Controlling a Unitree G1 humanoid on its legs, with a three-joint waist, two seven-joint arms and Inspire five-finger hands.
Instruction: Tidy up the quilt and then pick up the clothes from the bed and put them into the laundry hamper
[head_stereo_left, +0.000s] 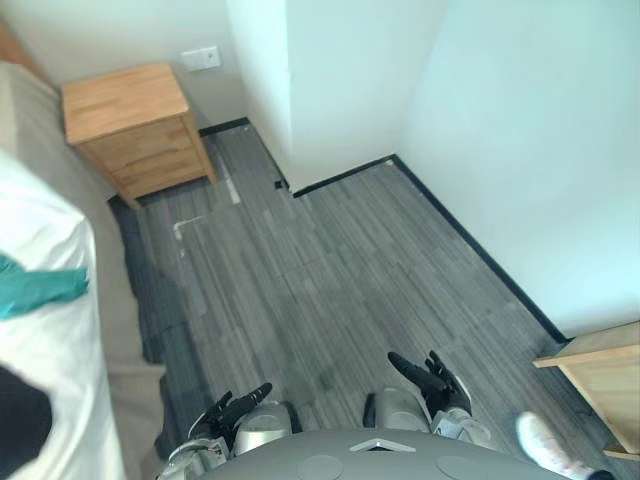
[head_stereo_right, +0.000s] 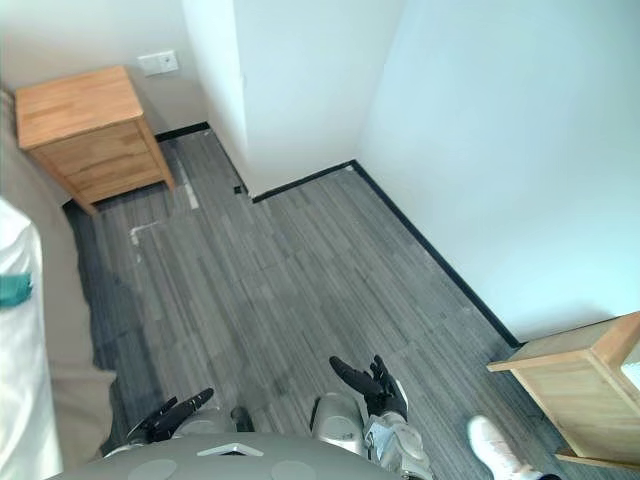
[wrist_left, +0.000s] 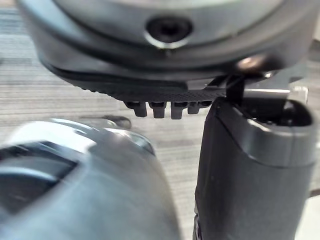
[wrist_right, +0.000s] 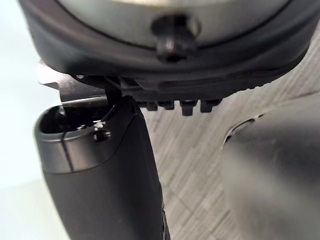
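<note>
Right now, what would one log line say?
left robot hand: open, empty | right robot hand: open, empty | teal cloth: on bed

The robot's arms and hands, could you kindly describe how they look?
The left arm and right arm are rounded silver-grey shells. The left hand and right hand are dark, nearly black, with slender fingers in a row and a bulky, smooth thumb housing.
</note>
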